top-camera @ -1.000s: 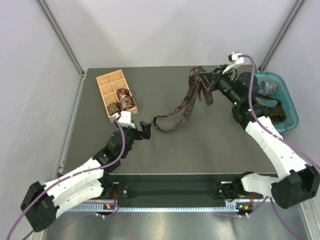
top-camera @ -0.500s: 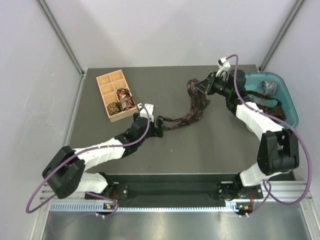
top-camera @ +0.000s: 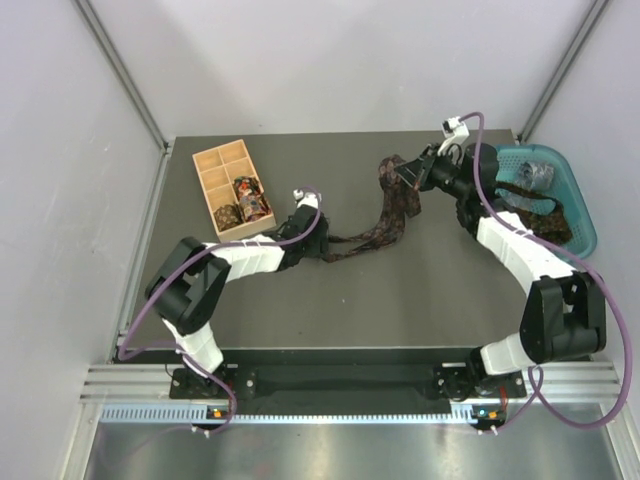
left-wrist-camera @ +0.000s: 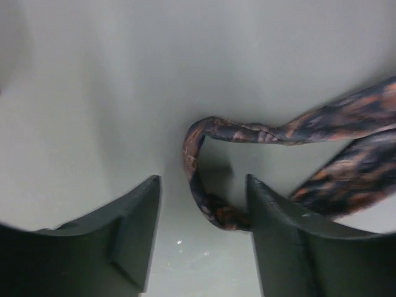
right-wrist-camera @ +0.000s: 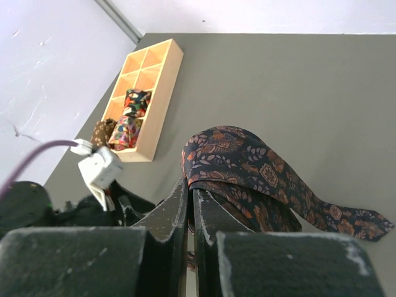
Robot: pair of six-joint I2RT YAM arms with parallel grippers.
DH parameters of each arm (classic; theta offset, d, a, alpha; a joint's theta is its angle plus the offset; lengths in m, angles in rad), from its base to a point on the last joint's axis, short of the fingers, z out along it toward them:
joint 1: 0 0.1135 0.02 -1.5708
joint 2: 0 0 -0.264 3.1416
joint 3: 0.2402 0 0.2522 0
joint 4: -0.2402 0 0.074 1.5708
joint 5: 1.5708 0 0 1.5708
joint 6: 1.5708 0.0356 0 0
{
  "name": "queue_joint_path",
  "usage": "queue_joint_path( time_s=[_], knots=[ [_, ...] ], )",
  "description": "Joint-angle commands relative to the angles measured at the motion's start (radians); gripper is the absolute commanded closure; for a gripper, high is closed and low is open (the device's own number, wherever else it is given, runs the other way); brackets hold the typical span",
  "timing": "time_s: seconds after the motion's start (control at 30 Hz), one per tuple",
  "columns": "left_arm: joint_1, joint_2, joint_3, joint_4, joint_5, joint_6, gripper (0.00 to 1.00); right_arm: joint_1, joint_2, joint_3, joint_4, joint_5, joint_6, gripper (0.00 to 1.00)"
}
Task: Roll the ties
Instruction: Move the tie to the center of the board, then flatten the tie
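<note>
Gaping at the left gripper (left-wrist-camera: pixel 201 185), nothing gripped, with the folded bend of the tie (left-wrist-camera: pixel 247 132) lying on the table (left-wrist-camera: pixel 93 93) right between the jaws, nearest this arm. Stretches from there rightward and away to the right gripper (right-wrist-camera: pixel 190 198), pinched tight on the wide part.

The long tie (top-camera: pixel 388 218) lies in the middle of the table (top-camera: pixel 420 300). Left of this tie stands the compartment box (top-camera: pixel 212 160), with rolled ties (top-camera: pixel 250 197) inside; right of it, the basket (top-camera: pixel 588 225).
</note>
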Motion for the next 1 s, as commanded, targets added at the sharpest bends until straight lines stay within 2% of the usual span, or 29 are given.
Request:
queue_joint_path(
  time_s=[0.0,0.1,0.13,0.23,0.33,0.4,0.47,0.63,0.73,0.9,0.97],
  knots=[
    [0.007,0.019,0.030,-0.072,0.005,-0.022,0.40,-0.017,-0.056,-0.003,0.039,0.033,-0.027,0.99],
    [0.013,0.029,0.028,-0.081,-0.041,-0.024,0.56,-0.025,-0.070,-0.022,0.024,0.079,-0.024,0.98],
    [0.018,0.034,0.033,-0.095,-0.046,-0.025,0.73,-0.026,-0.074,-0.029,0.029,0.084,-0.024,0.98],
    [0.064,0.052,0.047,-0.104,-0.023,-0.042,1.00,-0.028,-0.086,-0.079,0.047,0.125,-0.006,0.97],
    [0.091,-0.026,-0.022,-0.069,-0.067,-0.068,1.00,-0.031,-0.105,-0.143,0.072,0.171,0.021,0.93],
    [0.091,-0.180,-0.128,0.013,-0.141,-0.071,1.00,-0.032,-0.106,-0.193,0.085,0.183,0.052,0.92],
    [0.090,-0.361,-0.183,0.026,-0.241,-0.071,1.00,-0.031,-0.097,-0.238,0.150,0.151,0.127,0.92],
    [0.090,-0.752,-0.274,-0.069,-0.434,-0.097,1.00,0.027,-0.067,-0.398,0.308,0.073,0.218,0.92],
    [0.090,-0.895,-0.311,-0.104,-0.470,-0.122,1.00,0.069,-0.050,-0.445,0.340,0.073,0.216,0.91],
    [0.090,-1.044,-0.364,-0.110,-0.484,-0.121,1.00,0.133,-0.021,-0.525,0.386,0.096,0.235,0.86],
    [0.090,-1.083,-0.346,-0.149,-0.498,-0.113,1.00,0.152,-0.022,-0.554,0.397,0.142,0.268,0.76]
  ],
)
